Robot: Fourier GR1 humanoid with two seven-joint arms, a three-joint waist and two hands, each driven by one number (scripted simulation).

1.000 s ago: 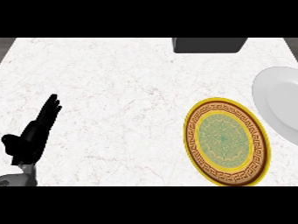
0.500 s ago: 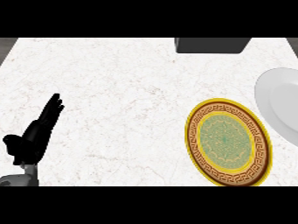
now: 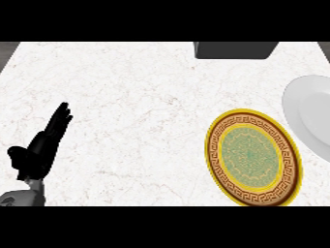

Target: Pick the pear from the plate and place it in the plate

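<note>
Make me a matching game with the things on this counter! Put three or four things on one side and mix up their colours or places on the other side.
Things:
1. patterned plate
2. plain plate
3. left hand
4. dark box

Descriptions:
A. white, cut off by the right edge
B. black, fingers straight, at the lower left
C. gold rim with a green middle
D. at the counter's far edge

Pairs: 1-C, 2-A, 3-B, 4-D
</note>
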